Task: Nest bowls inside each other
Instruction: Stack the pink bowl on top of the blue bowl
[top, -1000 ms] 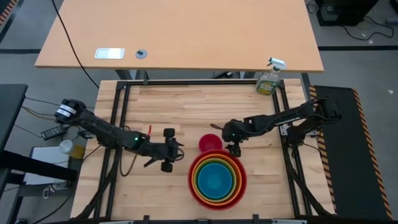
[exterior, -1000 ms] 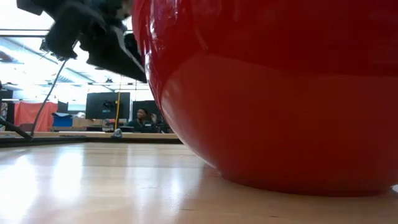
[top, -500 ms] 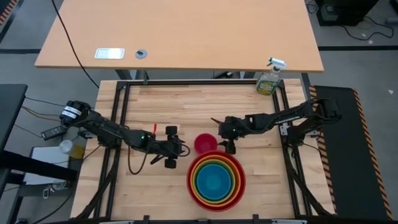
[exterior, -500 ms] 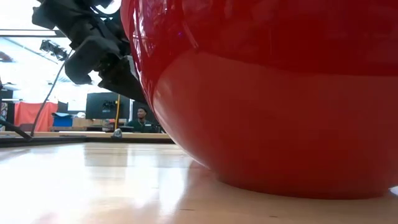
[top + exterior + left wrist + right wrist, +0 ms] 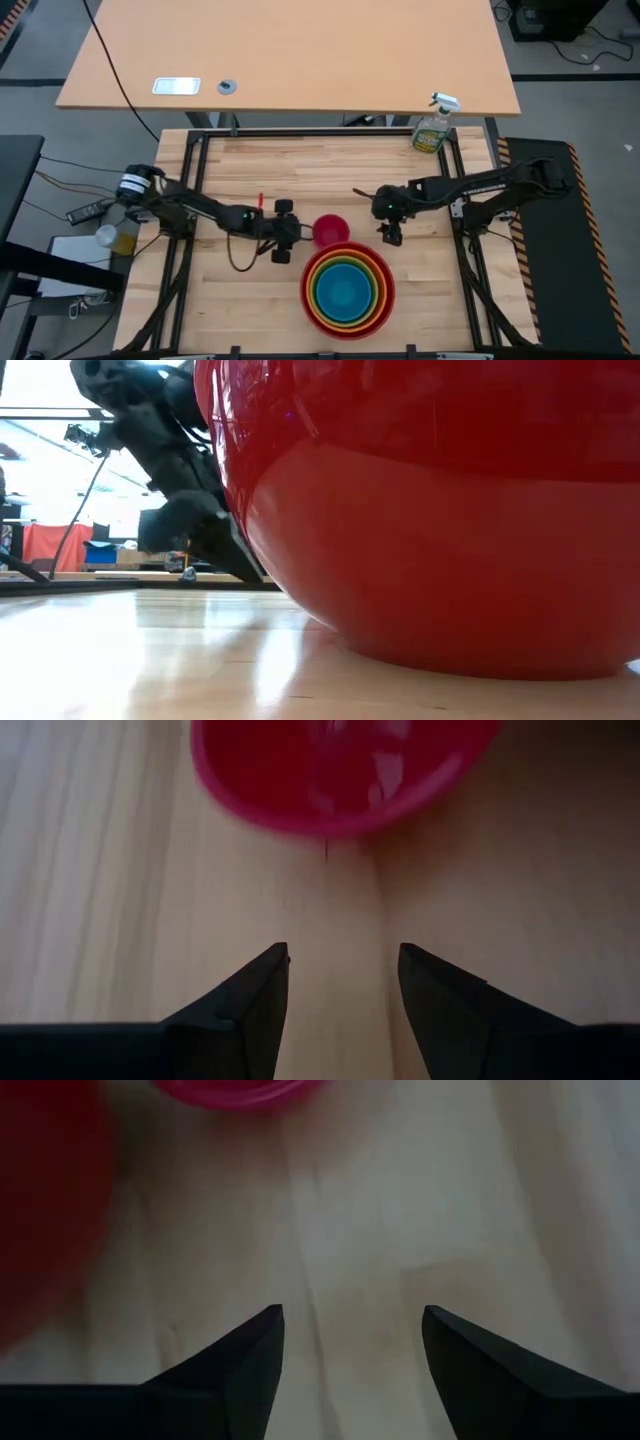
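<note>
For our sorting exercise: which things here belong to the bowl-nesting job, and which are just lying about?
Belong to the job:
- nested stack: red bowl, orange bowl, yellow bowl, green bowl, blue bowl
- pink bowl, loose beside the stack

Just lying about:
- spray bottle

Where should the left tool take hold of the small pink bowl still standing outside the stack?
On the rim, at the edge facing the left tool. The pink bowl sits upright and open on the table, just beyond the red bowl that holds the stack. One finger inside the thin wall and one outside looks the likeliest pinch. The left tool is open, low and pointed at that near edge, and the stack crowds the bowl's other side.
</note>
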